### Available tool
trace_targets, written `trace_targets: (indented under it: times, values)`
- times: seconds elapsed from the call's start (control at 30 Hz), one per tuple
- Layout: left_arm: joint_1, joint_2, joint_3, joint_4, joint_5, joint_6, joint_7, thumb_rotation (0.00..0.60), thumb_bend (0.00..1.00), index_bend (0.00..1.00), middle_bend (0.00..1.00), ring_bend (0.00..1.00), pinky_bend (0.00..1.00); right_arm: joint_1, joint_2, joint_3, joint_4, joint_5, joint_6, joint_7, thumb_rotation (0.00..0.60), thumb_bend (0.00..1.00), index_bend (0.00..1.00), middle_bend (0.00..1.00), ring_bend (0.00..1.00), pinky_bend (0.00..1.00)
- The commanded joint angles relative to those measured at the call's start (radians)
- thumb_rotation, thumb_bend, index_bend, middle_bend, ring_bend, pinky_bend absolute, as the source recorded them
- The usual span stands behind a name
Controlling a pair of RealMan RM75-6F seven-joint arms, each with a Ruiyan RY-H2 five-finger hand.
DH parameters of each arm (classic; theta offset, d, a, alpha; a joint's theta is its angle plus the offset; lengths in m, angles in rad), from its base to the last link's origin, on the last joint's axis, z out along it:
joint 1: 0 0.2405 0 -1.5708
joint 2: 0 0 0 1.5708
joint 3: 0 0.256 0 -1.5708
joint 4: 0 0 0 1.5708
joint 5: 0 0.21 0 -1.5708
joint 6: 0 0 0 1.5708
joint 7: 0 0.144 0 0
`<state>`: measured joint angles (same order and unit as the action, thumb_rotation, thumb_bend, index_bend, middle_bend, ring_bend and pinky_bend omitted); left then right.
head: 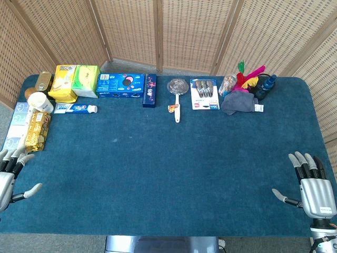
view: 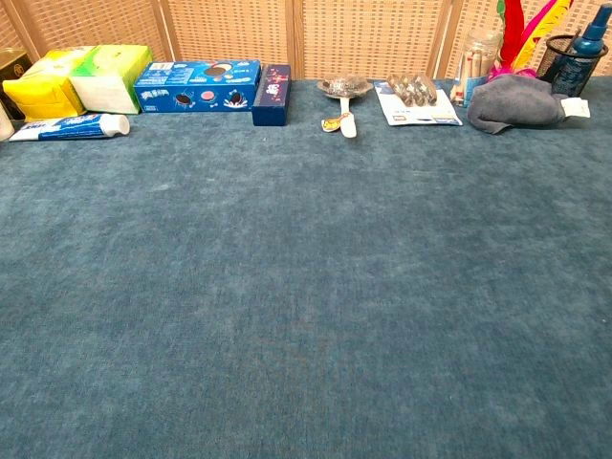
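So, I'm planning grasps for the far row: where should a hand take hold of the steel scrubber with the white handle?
Grip the scrubber by its white handle, coming from the near side. The handle lies flat and points toward the robot, with bare table around its end, while the round wire head sits among the far row of items. Both hands, left hand and right hand, are open.

toothpaste [view: 69, 126], cookie box [view: 197, 87] — grey cloth [view: 516, 102]

The table [head: 168, 174] lies open across its middle and front; boxes [head: 120, 84], a scrubber [head: 177, 87] and a cloth [head: 238, 102] line the back edge, seemingly packets [head: 37, 130] at far left.
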<state>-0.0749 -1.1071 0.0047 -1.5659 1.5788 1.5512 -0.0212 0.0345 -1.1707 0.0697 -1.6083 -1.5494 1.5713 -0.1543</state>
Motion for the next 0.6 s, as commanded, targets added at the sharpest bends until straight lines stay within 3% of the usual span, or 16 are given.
trace_targets:
  times: [0.03,0.5,0.6]
  values:
    - [0.001,0.001,-0.001,-0.001,-0.001,0.0,-0.001,0.0,0.0,0.17,0.0,0.0,0.0,0.0,0.0,-0.001,0.0,0.0,-0.001,0.0,0.335,0.0,0.0,0.0,0.0,0.03]
    - [-0.012,-0.009,-0.012,0.032,0.026,0.004,-0.034,0.0,0.0,0.17,0.01,0.0,0.0,-0.004,0.005,0.002,-0.005,0.003,0.004,0.008,0.338,0.0,0.0,0.0,0.0,0.03]
    - [-0.027,-0.034,-0.027,0.07,0.036,0.01,-0.053,0.0,0.0,0.22,0.16,0.1,0.0,-0.001,0.005,0.003,-0.005,0.009,-0.002,0.008,0.341,0.0,0.0,0.0,0.0,0.03]
